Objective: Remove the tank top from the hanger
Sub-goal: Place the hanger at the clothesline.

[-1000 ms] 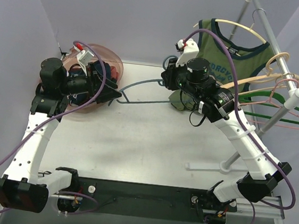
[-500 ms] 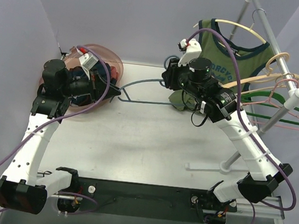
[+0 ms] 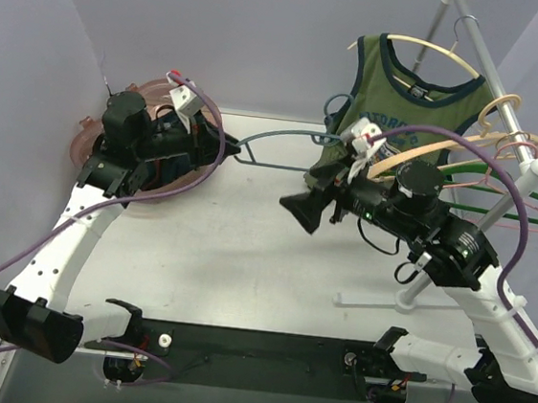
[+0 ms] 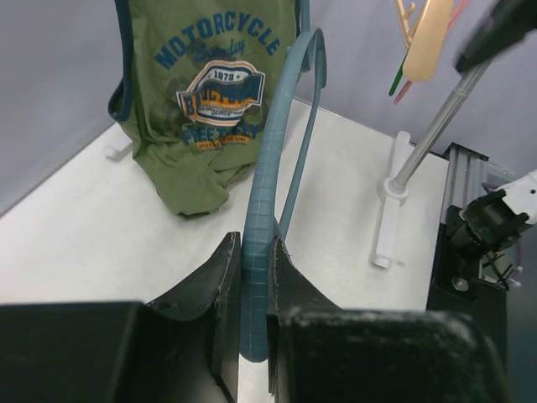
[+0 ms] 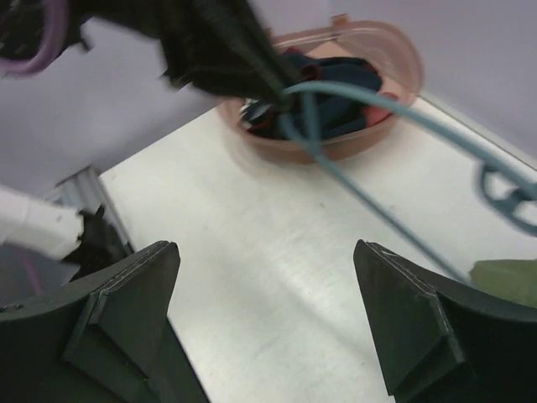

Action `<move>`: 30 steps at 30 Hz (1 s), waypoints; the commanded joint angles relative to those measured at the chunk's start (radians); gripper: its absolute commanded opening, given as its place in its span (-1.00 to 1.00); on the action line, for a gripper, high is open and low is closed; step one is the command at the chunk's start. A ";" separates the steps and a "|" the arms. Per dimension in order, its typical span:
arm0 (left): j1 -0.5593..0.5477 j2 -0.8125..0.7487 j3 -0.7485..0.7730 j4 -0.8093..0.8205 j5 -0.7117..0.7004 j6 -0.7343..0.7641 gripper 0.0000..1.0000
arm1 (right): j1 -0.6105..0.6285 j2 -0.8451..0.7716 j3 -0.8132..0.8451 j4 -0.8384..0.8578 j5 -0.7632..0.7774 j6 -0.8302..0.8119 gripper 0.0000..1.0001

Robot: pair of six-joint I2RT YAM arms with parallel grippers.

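The green tank top [image 3: 409,106] with a motorcycle print hangs at the rack on a cream hanger [image 3: 437,50]; its hem sags onto the table [image 4: 201,92]. My left gripper [image 3: 229,145] [image 4: 254,243] is shut on the end of a thin blue hanger [image 3: 280,143] [image 4: 264,168]. That hanger reaches across to the tank top's edge, with its hook beside the cloth. My right gripper [image 3: 299,210] [image 5: 268,277] hangs open over bare table, apart from both, with nothing between its fingers. A corner of the tank top [image 5: 508,281] shows at its right.
A pink bowl [image 3: 80,148] [image 5: 394,50] of dark clothes sits at the back left, behind my left gripper. The slanted rack pole [image 3: 474,40] carries green and pink hangers [image 3: 528,205]; its white foot [image 3: 365,298] [image 4: 386,227] lies on the table at the right.
My right gripper let go, opened wide and drew back from the tank top toward the table's middle. My left gripper shut on the blue hanger's end and carried it rightwards and farther back.
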 commanded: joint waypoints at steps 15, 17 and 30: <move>-0.333 0.317 0.405 0.255 -0.326 0.154 -1.00 | 0.206 -0.271 -0.305 -0.022 -0.243 -0.092 0.80; -0.371 0.367 0.477 0.237 -0.338 0.164 -1.00 | 0.220 -0.265 -0.301 -0.022 -0.246 -0.087 0.81; -0.494 0.611 0.773 0.208 -0.397 0.156 -1.00 | 0.309 -0.237 -0.298 0.000 -0.191 -0.101 0.81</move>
